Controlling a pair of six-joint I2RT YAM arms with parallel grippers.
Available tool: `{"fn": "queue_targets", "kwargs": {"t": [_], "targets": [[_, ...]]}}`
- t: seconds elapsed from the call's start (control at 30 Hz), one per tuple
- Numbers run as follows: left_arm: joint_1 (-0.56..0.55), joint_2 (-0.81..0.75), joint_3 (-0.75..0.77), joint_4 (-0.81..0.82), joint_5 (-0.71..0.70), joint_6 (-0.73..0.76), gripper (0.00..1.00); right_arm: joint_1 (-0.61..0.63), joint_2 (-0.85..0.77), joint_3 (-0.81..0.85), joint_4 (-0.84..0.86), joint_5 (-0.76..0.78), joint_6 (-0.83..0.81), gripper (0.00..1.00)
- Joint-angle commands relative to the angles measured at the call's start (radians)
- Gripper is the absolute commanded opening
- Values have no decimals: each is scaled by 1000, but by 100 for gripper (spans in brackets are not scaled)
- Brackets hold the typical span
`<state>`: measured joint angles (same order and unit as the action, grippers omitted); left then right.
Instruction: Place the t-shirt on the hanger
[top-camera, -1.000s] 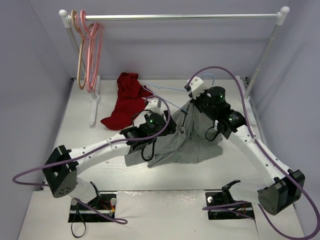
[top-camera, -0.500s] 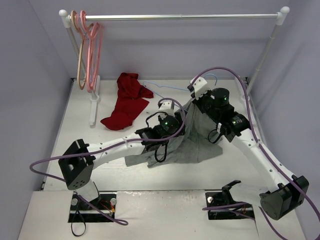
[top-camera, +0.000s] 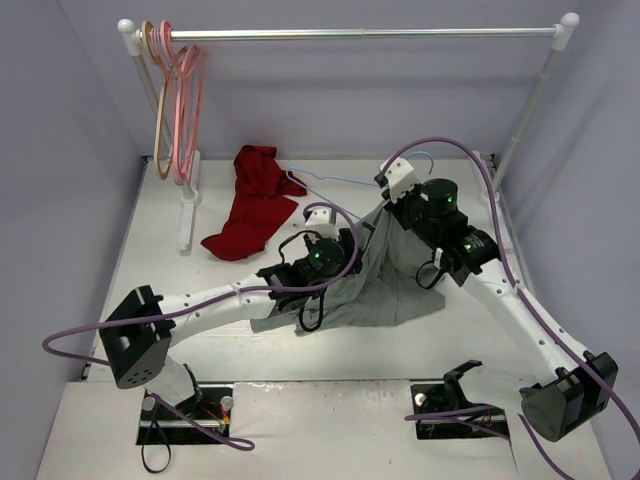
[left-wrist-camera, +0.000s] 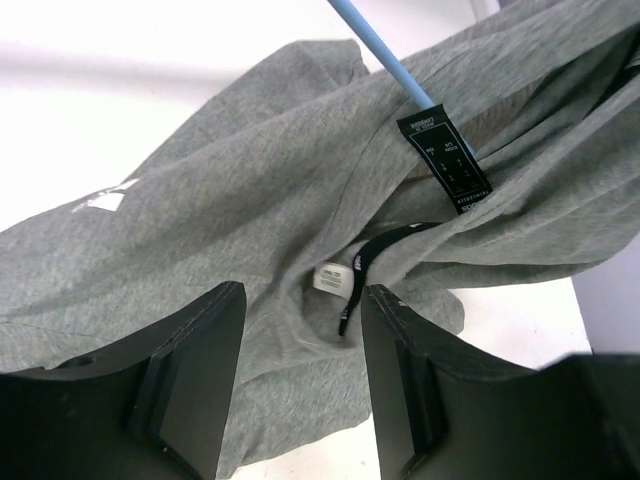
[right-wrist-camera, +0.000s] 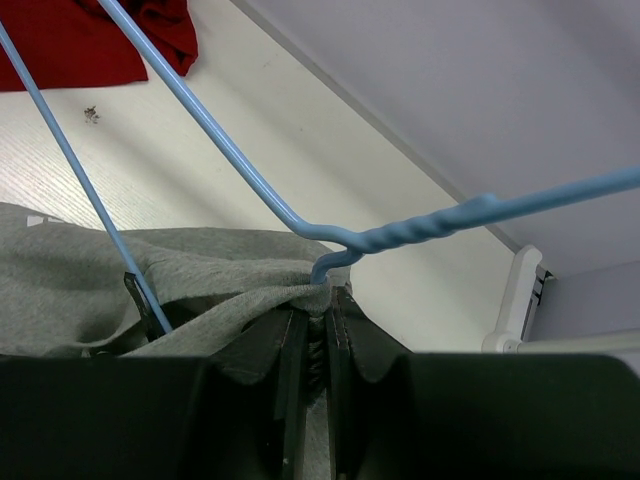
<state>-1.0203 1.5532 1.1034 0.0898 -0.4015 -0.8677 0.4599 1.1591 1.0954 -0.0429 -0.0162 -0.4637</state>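
The grey t-shirt (top-camera: 395, 285) lies rumpled on the table, its top lifted toward my right gripper (top-camera: 385, 205). That gripper (right-wrist-camera: 322, 295) is shut on the twisted neck of the pale-blue hanger (right-wrist-camera: 230, 140), with t-shirt (right-wrist-camera: 90, 280) cloth bunched over its tips. The hanger (top-camera: 330, 183) slants left above the table, one arm running under the cloth (left-wrist-camera: 385, 55). My left gripper (top-camera: 352, 240) is open just above the t-shirt (left-wrist-camera: 230, 190). Its jaws (left-wrist-camera: 302, 300) straddle a fold by the collar labels and hold nothing.
A red garment (top-camera: 255, 205) lies heaped at the back left, near the hanger's tip. A clothes rail (top-camera: 360, 33) spans the back, with pink and tan hangers (top-camera: 175, 100) at its left end. Its right post (top-camera: 520, 130) stands close behind my right arm.
My left arm has shifted slightly over the t-shirt, and its jaws have narrowed a little. My right gripper has barely moved, still holding the hanger.
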Motion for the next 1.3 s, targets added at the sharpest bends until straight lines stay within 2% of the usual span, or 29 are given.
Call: {"fn": "queue_targets", "kwargs": {"t": [0.0,0.63,0.9,1.0,1.13,1.27], "targets": [[-3,-79,-10,126,-43,27,49,5,-26,15,78,-11,7,0],[20,77,84,97,39,30,48,5,-24,20,75,-14,-1,0],[20,136,79,67,84,-25,46,5,-27,14,77,-14,-1,0],[20,146,82,51,76,-28,43,3,-29,12,77,-13,-3,0],[41,124,66,28,61,-27,33,3,-38,6,64,8,-26,0],[91,47,33,-27,53,-10,12,0,-62,-15,61,44,-52,0]]}}
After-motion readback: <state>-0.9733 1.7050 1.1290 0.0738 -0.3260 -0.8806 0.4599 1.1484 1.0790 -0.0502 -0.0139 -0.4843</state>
